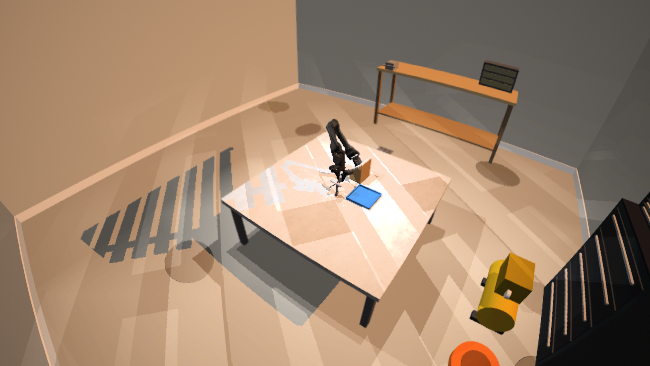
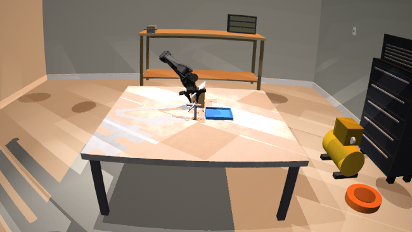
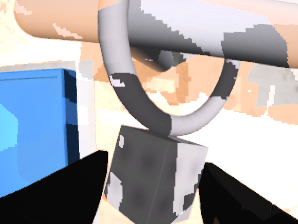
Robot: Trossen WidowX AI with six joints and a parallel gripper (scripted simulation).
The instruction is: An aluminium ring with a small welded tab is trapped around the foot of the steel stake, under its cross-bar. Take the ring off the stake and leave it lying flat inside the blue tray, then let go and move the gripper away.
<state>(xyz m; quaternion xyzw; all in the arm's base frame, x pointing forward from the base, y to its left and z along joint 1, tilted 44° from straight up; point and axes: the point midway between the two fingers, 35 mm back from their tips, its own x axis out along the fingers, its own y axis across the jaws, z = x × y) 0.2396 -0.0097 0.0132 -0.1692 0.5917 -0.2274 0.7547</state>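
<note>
The pincer (image 2: 194, 101) (image 3: 154, 177) was pinching the block-shaped tab (image 3: 145, 170) of the metal ring (image 3: 142, 107). Just beyond the pincer's tips, the ring stood out from the tab and looped around the stake's cross-bar (image 2: 193, 104) (image 3: 200, 32), so it was outside the tray. Below the pincer, the stake (image 2: 195, 113) rose from the table (image 1: 320, 220) (image 2: 203, 139). Beside the pincer lay the blue tray (image 1: 364, 196) (image 2: 218, 113) (image 3: 30, 125), near the stake. Behind the pincer, in the exterior view, stood a brown block (image 1: 366, 171) (image 2: 201, 100).
</note>
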